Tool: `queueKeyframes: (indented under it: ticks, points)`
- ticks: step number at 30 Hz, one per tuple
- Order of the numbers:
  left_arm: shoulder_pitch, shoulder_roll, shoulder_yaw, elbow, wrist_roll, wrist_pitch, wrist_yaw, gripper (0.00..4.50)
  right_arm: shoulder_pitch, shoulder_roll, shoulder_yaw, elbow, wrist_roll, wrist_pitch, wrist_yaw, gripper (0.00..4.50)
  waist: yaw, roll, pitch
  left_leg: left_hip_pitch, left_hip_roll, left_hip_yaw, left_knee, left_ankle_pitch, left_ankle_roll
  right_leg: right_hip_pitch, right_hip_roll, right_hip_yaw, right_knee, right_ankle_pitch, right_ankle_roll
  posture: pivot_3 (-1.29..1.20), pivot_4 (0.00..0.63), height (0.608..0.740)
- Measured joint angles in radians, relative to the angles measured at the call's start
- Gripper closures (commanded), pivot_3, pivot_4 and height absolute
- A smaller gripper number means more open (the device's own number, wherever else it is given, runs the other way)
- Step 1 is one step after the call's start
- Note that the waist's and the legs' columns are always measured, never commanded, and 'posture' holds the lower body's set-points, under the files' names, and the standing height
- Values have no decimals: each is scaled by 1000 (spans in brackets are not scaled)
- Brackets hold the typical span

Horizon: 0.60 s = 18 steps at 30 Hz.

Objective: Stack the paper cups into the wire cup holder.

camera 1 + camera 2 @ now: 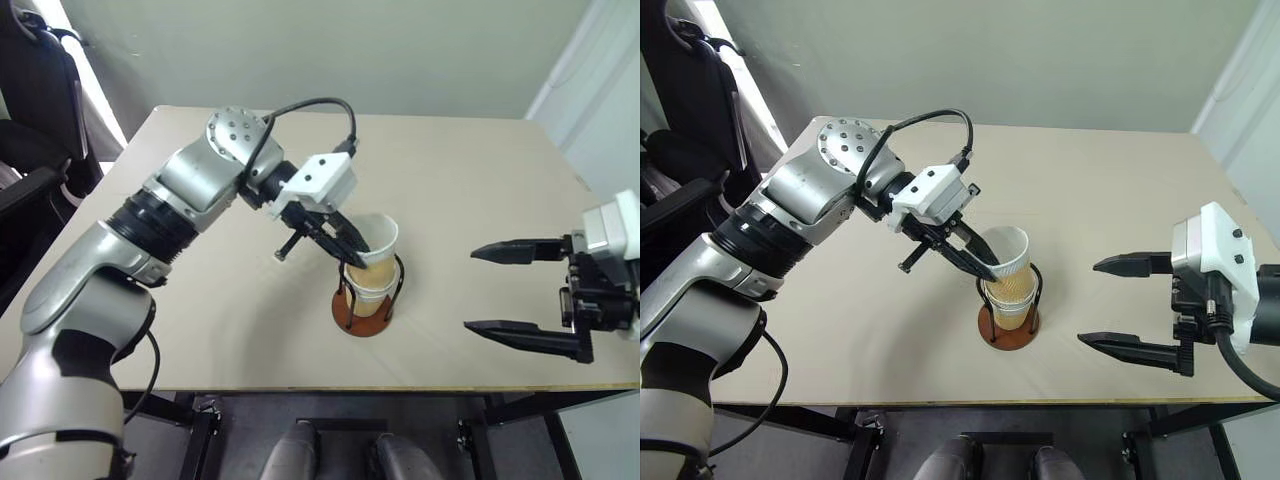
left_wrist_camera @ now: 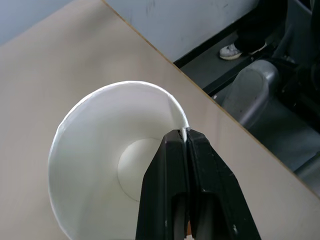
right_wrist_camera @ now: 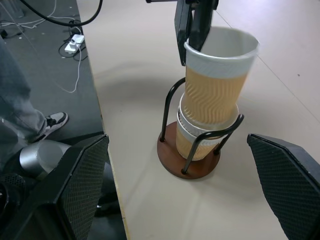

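Note:
The wire cup holder (image 1: 362, 318) stands on its reddish-brown base near the table's front edge, with nested paper cups (image 3: 189, 141) between its black loops. A further paper cup (image 3: 220, 80) sits tilted in the top of that stack, its tan wall well above the loops. My left gripper (image 1: 990, 265) reaches in from the left and is shut on this top cup's rim (image 2: 184, 131), one finger inside and one outside. My right gripper (image 1: 472, 290) hangs open to the right of the holder, apart from it, with nothing between its fingers.
The beige table (image 1: 480, 180) stretches behind and around the holder. A black chair (image 1: 30, 100) stands off the table's left side. A person's leg and shoe (image 3: 50, 122) and cables (image 3: 75, 42) are on the floor beyond the table edge.

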Motion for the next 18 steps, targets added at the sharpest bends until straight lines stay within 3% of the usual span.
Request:
queueKeyframes:
  ticks: [9,14,18]
  points:
    - [24,-42,74,33,47,7,0,45,-35,-6,61,12,-1,-6,-12,0,0,0,0,0,0,0,0,0,0,0,0,0,0,0,0,0,150,740]
    - [60,-42,235,8,60,124,27,45,-60,-10,96,56,-24,-44,39,0,-2,0,0,0,0,0,0,0,0,0,0,0,0,0,0,0,150,740]
    - [176,98,376,-93,69,251,56,45,-37,-8,120,158,-88,-98,137,0,-10,1,-1,1,0,1,-1,0,0,0,0,0,-1,0,1,0,150,740]
